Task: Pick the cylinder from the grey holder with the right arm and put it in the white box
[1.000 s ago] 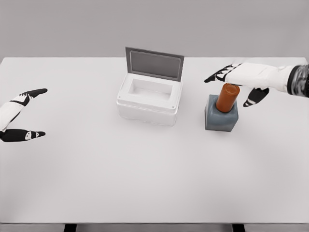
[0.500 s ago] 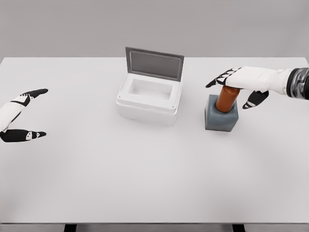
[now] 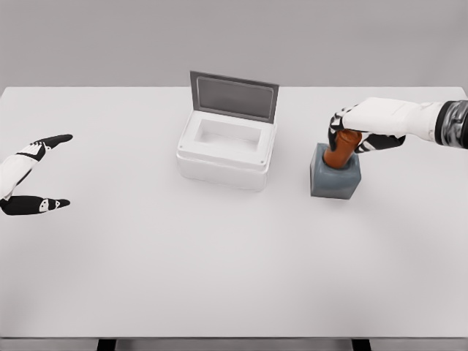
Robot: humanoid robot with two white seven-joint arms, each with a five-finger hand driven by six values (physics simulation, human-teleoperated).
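Note:
An orange-brown cylinder [image 3: 339, 156] stands upright in the grey holder [image 3: 335, 180] right of the table's middle. My right hand [image 3: 351, 131] comes in from the right edge and its black fingers are curled around the cylinder's top, hiding its upper end. The white box [image 3: 227, 150] sits left of the holder with its grey lid [image 3: 234, 96] raised at the back and its inside bare. My left hand [image 3: 33, 172] rests at the far left edge, fingers spread, holding nothing.
The white table [image 3: 219, 256] stretches wide in front of the box and holder. Its front edge runs along the bottom of the view, with two dark legs showing below it.
My right hand has dropped onto the cylinder's top and its fingers have closed around it. The cylinder remains in the holder. The left hand has not moved.

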